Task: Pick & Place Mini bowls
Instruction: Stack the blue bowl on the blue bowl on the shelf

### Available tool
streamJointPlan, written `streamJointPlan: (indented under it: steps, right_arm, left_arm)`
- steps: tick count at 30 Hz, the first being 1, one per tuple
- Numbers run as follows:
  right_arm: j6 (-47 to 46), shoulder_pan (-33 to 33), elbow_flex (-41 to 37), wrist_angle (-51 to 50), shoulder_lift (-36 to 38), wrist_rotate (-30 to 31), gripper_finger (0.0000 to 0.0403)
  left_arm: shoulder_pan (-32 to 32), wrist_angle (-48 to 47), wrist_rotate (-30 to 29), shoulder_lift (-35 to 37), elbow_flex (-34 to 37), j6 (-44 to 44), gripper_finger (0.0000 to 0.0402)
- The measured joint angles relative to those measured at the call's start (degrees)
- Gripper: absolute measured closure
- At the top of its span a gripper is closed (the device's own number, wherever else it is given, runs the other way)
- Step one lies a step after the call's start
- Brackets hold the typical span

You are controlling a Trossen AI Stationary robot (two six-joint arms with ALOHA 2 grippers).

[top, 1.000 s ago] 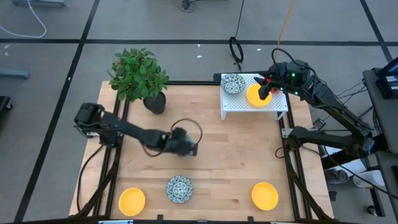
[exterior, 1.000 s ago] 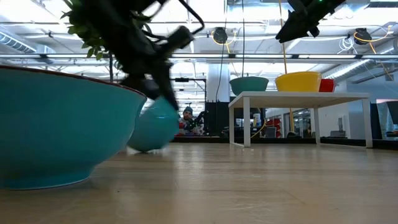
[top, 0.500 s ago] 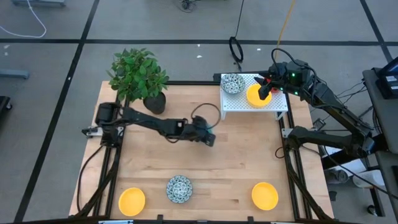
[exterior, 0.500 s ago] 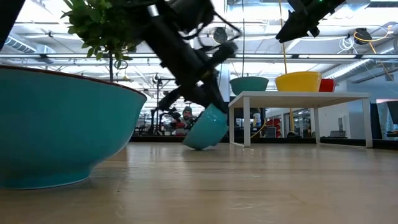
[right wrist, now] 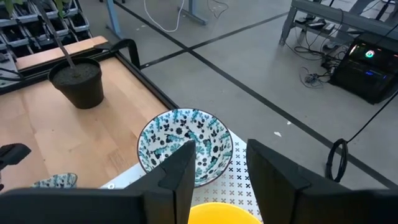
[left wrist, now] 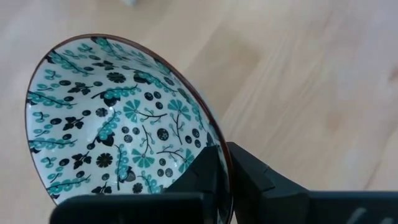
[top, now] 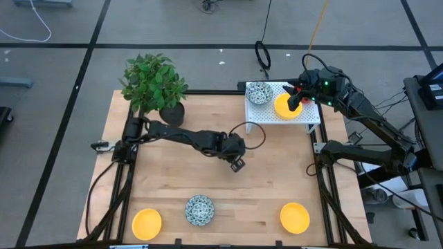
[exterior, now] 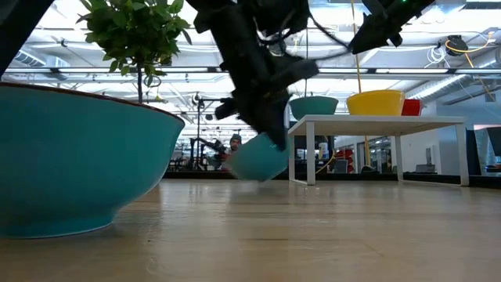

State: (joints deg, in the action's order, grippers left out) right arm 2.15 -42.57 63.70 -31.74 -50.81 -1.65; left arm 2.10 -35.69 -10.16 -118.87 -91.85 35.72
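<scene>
My left gripper (top: 235, 153) is at mid-table, shut on a white mini bowl with a blue-green pattern (left wrist: 118, 118); from the low view its outside is teal (exterior: 258, 157). My right gripper (top: 296, 99) is open and hangs over the white rack (top: 311, 119), above a yellow bowl (top: 285, 107) that stands beside a patterned bowl (top: 259, 92). A red bowl (exterior: 411, 107) shows behind the yellow one. Near the table's near edge stand a yellow bowl (top: 147, 223), a patterned bowl (top: 199, 209) and another yellow bowl (top: 295, 217). My left gripper pinches the patterned bowl's rim (left wrist: 219, 144), one finger (left wrist: 202, 177) inside the bowl and the other (left wrist: 264, 183) outside. The fingers come from above, pointing down. The bowl hangs tilted below them, close over the table.
A dark pot with a leafy green plant (top: 154, 86) stands at the table's far left corner. The white rack fills the far right corner. Bare wood (top: 277, 173) lies between the rack and the near row of bowls.
My left gripper has carried the patterned bowl toward the table's right, toward the white rack, fast at first and then slower. The bowl has tipped as it went. The arm has stretched out across the table.
</scene>
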Motion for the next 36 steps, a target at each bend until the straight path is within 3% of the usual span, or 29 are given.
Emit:
streamJointPlan:
  steps: [7, 25, 36]
  right_arm:
    - [-1.28, -0.01, 0.0, -0.25, 0.0, -0.02, 0.0273]
    - [-1.25, 0.0, 0.0, -0.69, 0.0, -0.11, 0.0273]
    - [-0.79, -0.02, 0.0, -0.71, 0.0, -0.17, 0.0273]
  left_arm:
    - [0.65, -7.69, -0.97, -0.2, -0.02, 3.29, 0.0377]
    - [0.46, -7.24, -0.44, -0.15, -0.02, 10.08, 0.0372]
    - [0.55, -2.96, 1.77, 0.13, -0.02, 12.32, 0.0259]
